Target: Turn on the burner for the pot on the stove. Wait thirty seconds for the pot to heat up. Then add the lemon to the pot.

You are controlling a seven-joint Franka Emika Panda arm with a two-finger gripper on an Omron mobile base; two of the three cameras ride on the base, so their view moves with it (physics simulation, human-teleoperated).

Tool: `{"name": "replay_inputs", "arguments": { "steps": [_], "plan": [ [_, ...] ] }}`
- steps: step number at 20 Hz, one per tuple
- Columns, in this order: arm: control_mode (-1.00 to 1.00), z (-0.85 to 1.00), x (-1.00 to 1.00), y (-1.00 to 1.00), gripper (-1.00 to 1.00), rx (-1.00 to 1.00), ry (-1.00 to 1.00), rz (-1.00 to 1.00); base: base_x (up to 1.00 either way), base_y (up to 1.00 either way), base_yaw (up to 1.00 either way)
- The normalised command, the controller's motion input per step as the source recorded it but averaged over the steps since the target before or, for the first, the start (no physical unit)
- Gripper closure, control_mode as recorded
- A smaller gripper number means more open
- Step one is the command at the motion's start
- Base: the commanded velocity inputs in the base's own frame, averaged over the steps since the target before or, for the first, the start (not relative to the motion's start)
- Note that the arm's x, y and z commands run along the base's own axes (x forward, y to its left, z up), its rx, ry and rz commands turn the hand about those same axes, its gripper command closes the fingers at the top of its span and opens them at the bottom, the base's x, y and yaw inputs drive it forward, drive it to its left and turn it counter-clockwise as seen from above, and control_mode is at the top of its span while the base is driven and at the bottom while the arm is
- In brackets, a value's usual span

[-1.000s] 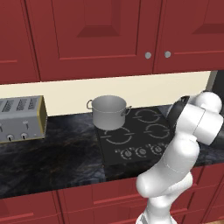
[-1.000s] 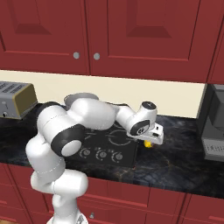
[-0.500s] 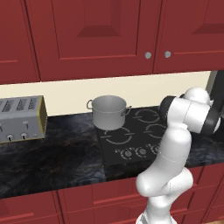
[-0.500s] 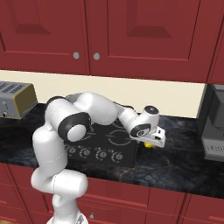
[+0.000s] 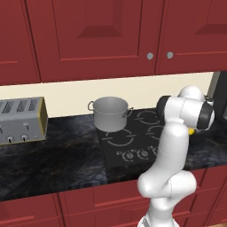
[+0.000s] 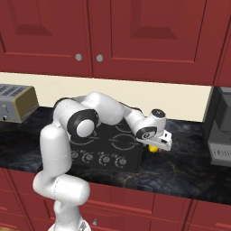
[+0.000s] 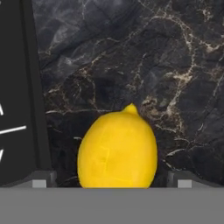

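**Gripper positioned over lemon on countertop, right of stove**

Surroundings: A boxy silver toaster (image 5: 21, 120) with yellowish end panels stands at the far left of the countertop (image 5: 53, 155), well apart from the stove (image 5: 133, 142). A dark appliance (image 6: 219, 126) stands at the right end of the counter. Red panelled cabinets (image 5: 88, 35) hang above. The arm's own white links cross in front of the stove's right half in the left base view.

Containers: The pot (image 5: 110, 113) sits on the rear left burner ring. Its interior contents cannot be determined from these views.

Materials and shapes: The pot is a brushed-steel cylinder with small loop side handles. The stove is flat black glass with white ring marks and a row of round knobs. The countertop is dark veined marble.

Gripper state: The gripper (image 7: 111, 181) is spread wide and released, holding nothing. The lemon (image 7: 117, 150), bright yellow and oval with a pointed tip, rests on the countertop between the two fingertips (image 7: 41, 179), just beside the stove edge.
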Motion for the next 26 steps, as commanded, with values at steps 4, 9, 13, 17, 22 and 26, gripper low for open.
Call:
{"name": "replay_inputs", "arguments": {
  "steps": [4,9,13,17,22,26],
  "plan": [
    [-1.0,-0.13,0.24,-0.05,-1.0,0.01,0.0,-0.01,0.0,0.0,0.0],
    [-1.0,-0.24,0.15,0.0,1.0,0.0,0.0,-0.02,0.0,0.0,0.0],
    [-1.0,-0.23,0.01,-0.03,1.0,0.0,0.0,-0.04,0.0,0.0,0.0],
    [-1.0,-0.11,0.0,-0.03,1.0,0.0,-0.01,-0.01,0.0,0.0,0.0],
    [-1.0,0.07,-0.41,0.15,1.0,-0.08,-0.17,-0.02,0.0,0.0,0.0],
    [-1.0,0.57,-0.44,0.01,1.0,0.01,-0.45,0.06,0.0,0.0,0.0]
  ]
}}
